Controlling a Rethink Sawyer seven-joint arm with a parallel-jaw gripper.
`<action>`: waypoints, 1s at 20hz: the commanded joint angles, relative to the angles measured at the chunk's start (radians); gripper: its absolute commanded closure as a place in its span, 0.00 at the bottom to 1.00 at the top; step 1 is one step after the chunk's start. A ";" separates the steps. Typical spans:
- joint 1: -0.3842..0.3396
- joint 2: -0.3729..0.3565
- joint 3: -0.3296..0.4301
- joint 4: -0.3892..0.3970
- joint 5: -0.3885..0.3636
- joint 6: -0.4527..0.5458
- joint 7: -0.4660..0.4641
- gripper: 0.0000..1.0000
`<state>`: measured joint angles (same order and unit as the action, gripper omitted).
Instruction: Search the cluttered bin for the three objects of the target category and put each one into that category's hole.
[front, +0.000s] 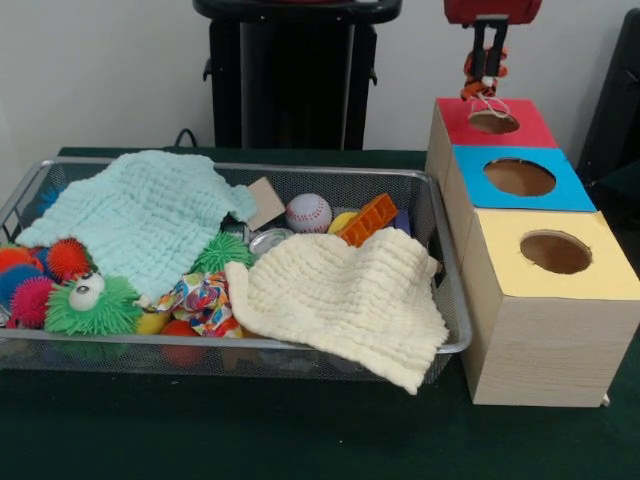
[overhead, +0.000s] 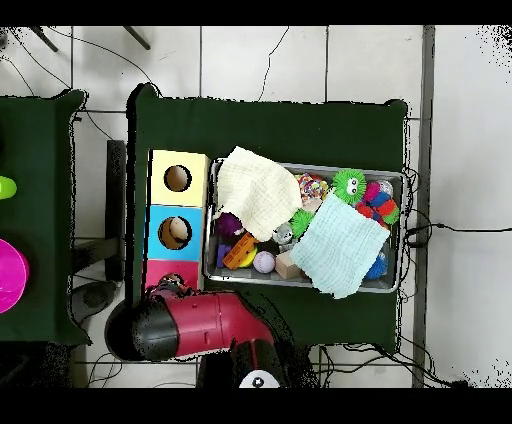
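Front view: we are holding our gripper (front: 488, 78), clamped on an orange toy (front: 483, 80), just above the red hole (front: 493, 122); moving on with it still held seems next.

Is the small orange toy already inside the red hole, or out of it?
Out of it. The small orange toy hangs in the gripper, shut on it, just above the round hole of the red-topped box.

Evenly and brightly lit from above in both views, with no harsh glare on the pale wall (front: 100, 70) or the white floor tiles (overhead: 260, 60). Only soft, short shadows under the wire bin (front: 230, 345) and beside the wooden box (front: 540, 350) on the dark green table (front: 250, 430). Slightly soft throughout, with fine detail smeared in the cloth weave.
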<state>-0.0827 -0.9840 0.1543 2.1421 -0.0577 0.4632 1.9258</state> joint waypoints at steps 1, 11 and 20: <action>0.026 0.130 -0.122 -0.051 -0.059 -0.109 0.215 1.00; 0.062 0.229 -0.148 -0.072 0.007 -0.156 0.183 1.00; 0.090 0.179 -0.113 -0.016 0.108 -0.086 0.209 1.00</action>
<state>-0.0081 -0.8653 0.0133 2.1172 -0.0090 0.3446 1.9260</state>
